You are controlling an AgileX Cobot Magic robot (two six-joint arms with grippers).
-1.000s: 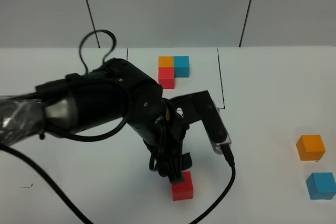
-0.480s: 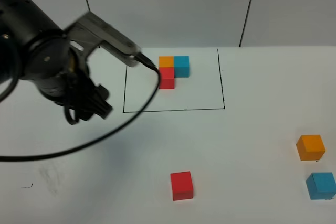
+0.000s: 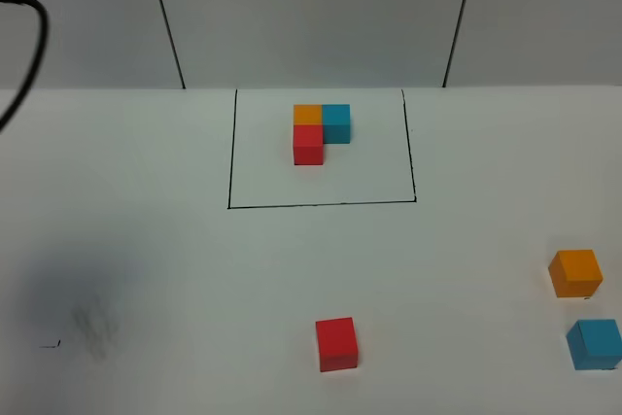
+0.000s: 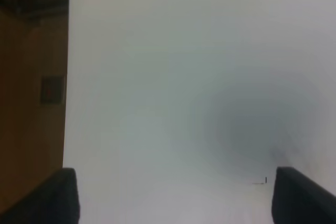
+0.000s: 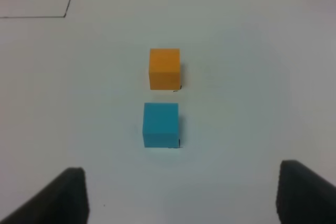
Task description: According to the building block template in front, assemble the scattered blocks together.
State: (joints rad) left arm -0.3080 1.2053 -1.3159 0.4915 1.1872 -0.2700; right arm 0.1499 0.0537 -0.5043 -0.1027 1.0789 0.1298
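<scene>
Template (image 3: pixel 316 133) seemingly tight-packed, red cube (image 3: pixel 336 343), orange cube (image 3: pixel 574 272), blue cube (image 3: pixel 594 343) apart

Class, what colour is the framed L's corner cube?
The corner cube is orange, clearest in the exterior high view.

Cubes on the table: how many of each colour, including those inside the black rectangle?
Red: 2 (framed red cube, loose red cube)
Orange: 2 (framed orange cube, loose orange cube)
Blue: 2 (framed blue cube, loose blue cube)
Total: 6

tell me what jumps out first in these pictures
A black-framed template at the far middle holds an L of touching orange, blue and red cubes. Nearer the front lie a loose red cube in the middle and, at the right, an orange cube behind a blue cube.
</scene>
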